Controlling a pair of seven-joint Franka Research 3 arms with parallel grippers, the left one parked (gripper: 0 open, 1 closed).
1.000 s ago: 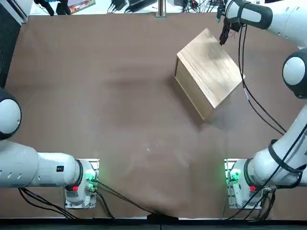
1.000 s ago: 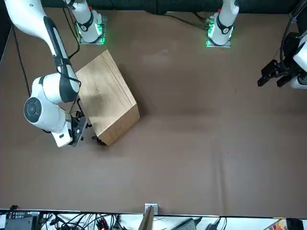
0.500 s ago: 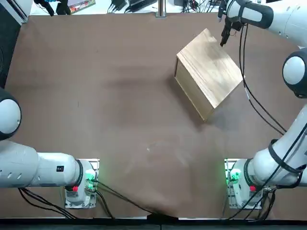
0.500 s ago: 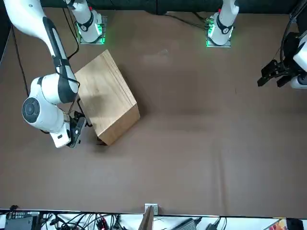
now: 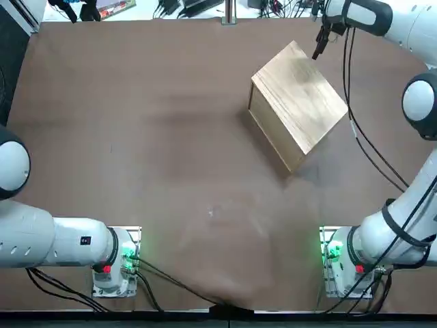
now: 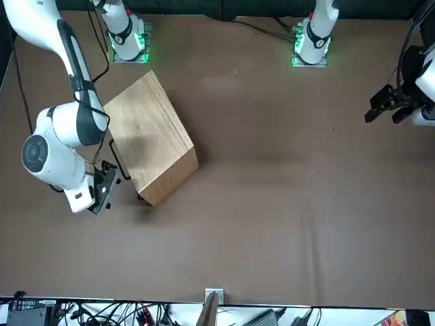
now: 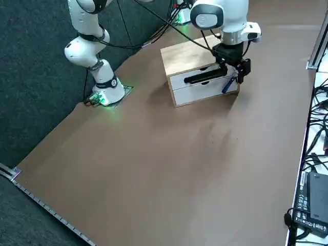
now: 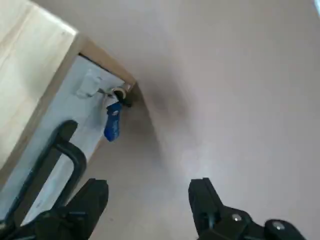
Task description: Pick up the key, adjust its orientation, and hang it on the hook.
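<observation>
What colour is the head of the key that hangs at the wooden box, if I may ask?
The key's head is bright blue, clearest in the wrist view.

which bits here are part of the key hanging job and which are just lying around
For the job:
- blue key, hanging from the hook on the wooden box
- right gripper, open, off the key

Just around:
- black cables by the right arm
- dark device beyond the table edge

1 key (image 8: 112,121) hangs from 1 hook (image 8: 102,91) on the box's (image 5: 298,102) front.
</observation>
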